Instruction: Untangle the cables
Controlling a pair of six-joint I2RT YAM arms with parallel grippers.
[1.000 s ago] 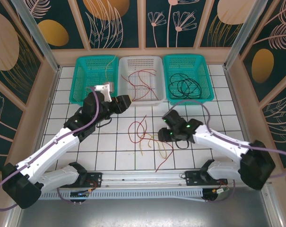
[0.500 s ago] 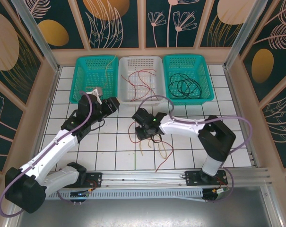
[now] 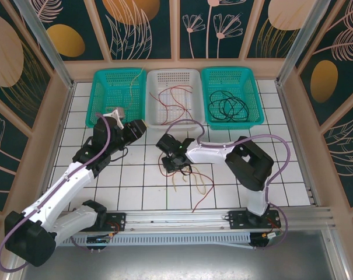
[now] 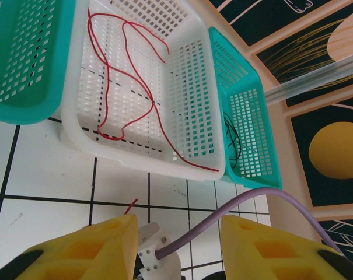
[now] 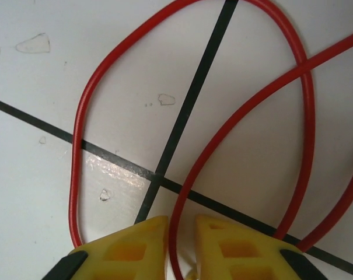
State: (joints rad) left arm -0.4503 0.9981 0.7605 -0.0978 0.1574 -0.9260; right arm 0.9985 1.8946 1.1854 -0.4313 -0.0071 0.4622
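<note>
A loose tangle of red and pale yellow cables (image 3: 191, 175) lies on the white gridded table in front of the baskets. My right gripper (image 3: 171, 160) is down at the tangle's left loop. Close up, its yellow fingers (image 5: 129, 245) stand either side of one strand of the red cable (image 5: 188, 184), so the right gripper (image 5: 181, 227) is still closing on it just above the table. My left gripper (image 3: 136, 129) hovers near the white basket's front left corner. In its own view the left gripper (image 4: 177, 227) is open and holds nothing.
Three baskets stand along the back. The left teal basket (image 3: 100, 96) holds a pale yellow cable, the white basket (image 3: 154, 96) holds red cables (image 4: 126, 70), and the right teal basket (image 3: 255, 96) holds black cables. The right arm's lilac hose (image 4: 234, 201) crosses between the left fingers.
The right arm swung left across the table to the tangle's left loop and its jaws began to close around a red strand. The left gripper drew back to the left and narrowed a little.
</note>
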